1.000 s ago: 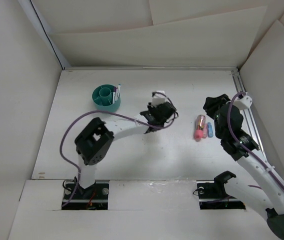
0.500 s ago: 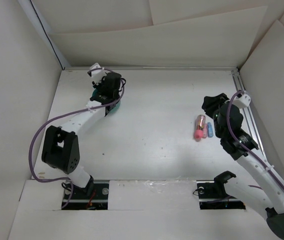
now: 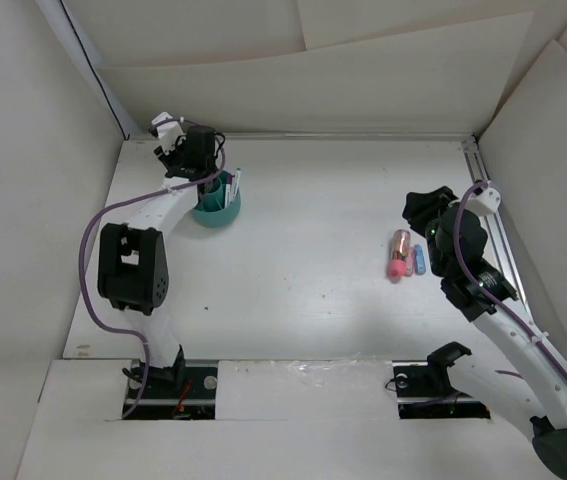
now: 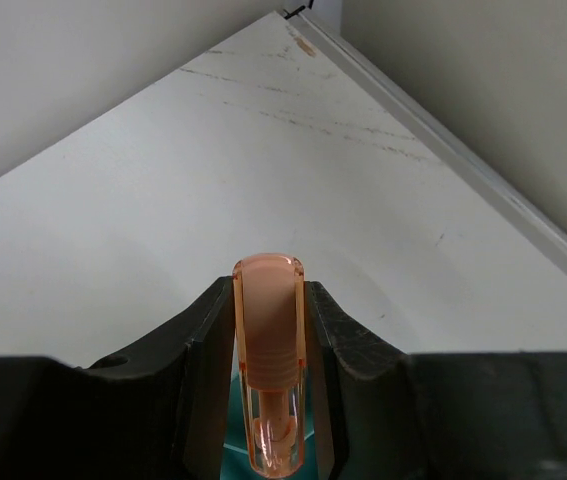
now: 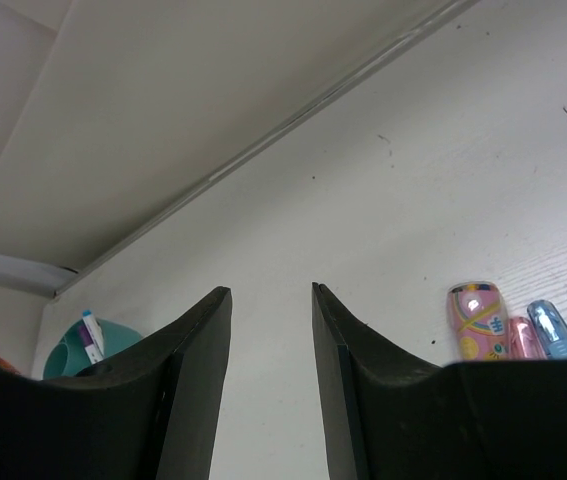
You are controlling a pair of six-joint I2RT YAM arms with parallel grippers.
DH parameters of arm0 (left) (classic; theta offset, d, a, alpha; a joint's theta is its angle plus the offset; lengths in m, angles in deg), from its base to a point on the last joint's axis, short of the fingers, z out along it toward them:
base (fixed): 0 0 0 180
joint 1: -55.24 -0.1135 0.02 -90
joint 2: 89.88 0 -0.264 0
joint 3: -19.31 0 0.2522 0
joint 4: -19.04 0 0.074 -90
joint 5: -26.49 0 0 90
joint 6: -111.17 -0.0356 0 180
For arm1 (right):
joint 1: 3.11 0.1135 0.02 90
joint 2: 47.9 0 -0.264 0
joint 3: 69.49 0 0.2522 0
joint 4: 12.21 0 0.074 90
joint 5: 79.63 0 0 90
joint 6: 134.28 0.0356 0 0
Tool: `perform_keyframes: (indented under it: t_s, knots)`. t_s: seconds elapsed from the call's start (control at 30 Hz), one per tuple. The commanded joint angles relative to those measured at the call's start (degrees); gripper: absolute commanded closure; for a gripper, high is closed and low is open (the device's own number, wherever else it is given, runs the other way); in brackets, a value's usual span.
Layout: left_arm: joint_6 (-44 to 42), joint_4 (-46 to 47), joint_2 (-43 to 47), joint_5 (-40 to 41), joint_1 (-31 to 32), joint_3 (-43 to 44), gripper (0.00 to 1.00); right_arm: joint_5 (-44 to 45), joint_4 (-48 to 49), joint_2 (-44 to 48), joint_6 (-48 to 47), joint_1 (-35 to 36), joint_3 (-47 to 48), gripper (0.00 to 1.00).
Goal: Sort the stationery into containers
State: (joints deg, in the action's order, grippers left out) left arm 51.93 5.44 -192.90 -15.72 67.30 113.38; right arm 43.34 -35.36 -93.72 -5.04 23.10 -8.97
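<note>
Left wrist view: the left tool is clenched on the orange piece, one dark finger pressed flat against each side. The piece is short and stubby, of see-through orange plastic, with a rounded cap, a band of fine ribs below it and a clearer body nearer the camera. Its long axis runs along the fingers, and the rounded end points away from the wrist and stands just past the fingertips. A sliver of the teal cup shows under the near end of the piece, between the fingers.

From the top external camera, the left tool hangs over the far left part of the bench, right above the back rim of the teal cup. The orange piece itself cannot be made out there. White pens stand upright in the cup's right side.

The right tool is released, its fingers apart with only bare bench between them. Well right of it in the right wrist view lie a pink patterned piece, a pink piece and a blue piece, side by side and close together. From above, these three lie just left of the right tool.
</note>
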Motion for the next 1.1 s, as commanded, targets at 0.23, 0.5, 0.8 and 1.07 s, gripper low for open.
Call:
perform_keyframes:
  t_s: [0.23, 0.5, 0.8, 1.07]
  knots:
    - [-7.8, -2.0, -8.0, 10.3, 1.6, 9.1, 1.0, -0.6, 3.0, 0.7, -0.7, -0.3, 0.5, 0.56]
    - [-13.6, -0.4, -11.7, 14.9, 3.3, 11.2, 1.0, -0.6, 3.5, 0.7, -1.2, -0.3, 0.5, 0.56]
    - [-19.2, 3.5, -14.7, 18.1, 3.9, 12.3, 1.0, -0.6, 3.5, 0.2, -1.2, -0.3, 0.5, 0.56]
    - [-22.7, 6.5, -16.4, 20.3, 3.9, 11.8, 1.0, -0.6, 3.5, 0.2, -1.2, -0.3, 0.5, 0.56]
